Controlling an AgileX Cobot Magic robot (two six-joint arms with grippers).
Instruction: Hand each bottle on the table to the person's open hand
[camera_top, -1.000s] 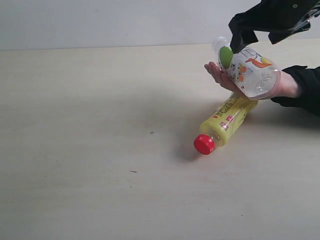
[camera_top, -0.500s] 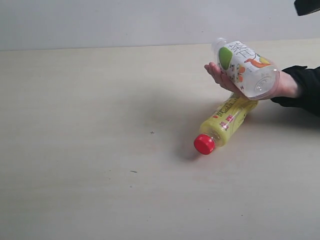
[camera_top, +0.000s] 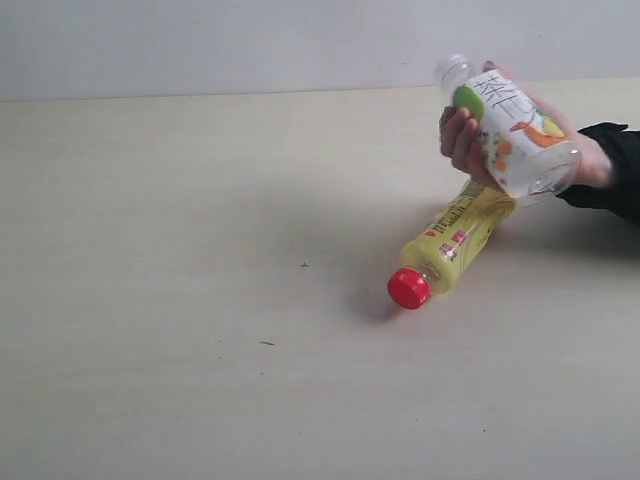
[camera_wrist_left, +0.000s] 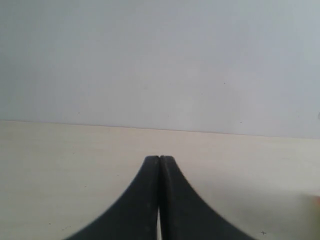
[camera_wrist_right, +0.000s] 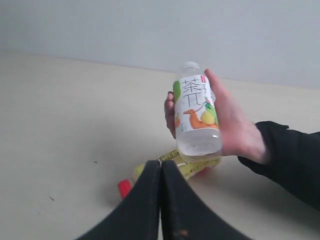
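The person's hand (camera_top: 462, 140) (camera_wrist_right: 232, 125), with a black sleeve cuff, grips the white-labelled green-apple bottle (camera_top: 510, 130) (camera_wrist_right: 195, 115) above the table (camera_top: 200, 250). Under it the yellow bottle (camera_top: 455, 238) (camera_wrist_right: 195, 167) lies on its side, red cap (camera_top: 408, 288) (camera_wrist_right: 124, 188) toward the front. My right gripper (camera_wrist_right: 160, 164) is shut and empty, drawn back from the hand and out of the exterior view. My left gripper (camera_wrist_left: 159, 159) is shut and empty over bare table, also outside the exterior view. The other two bottles are out of view.
A pale grey wall (camera_top: 250, 45) runs behind the table's far edge. The person's black sleeve (camera_top: 615, 170) lies along the right side of the table.
My right gripper let go of the apple bottle and withdrew up and right out of the exterior view. The hand closed around the bottle and lifted it slightly.
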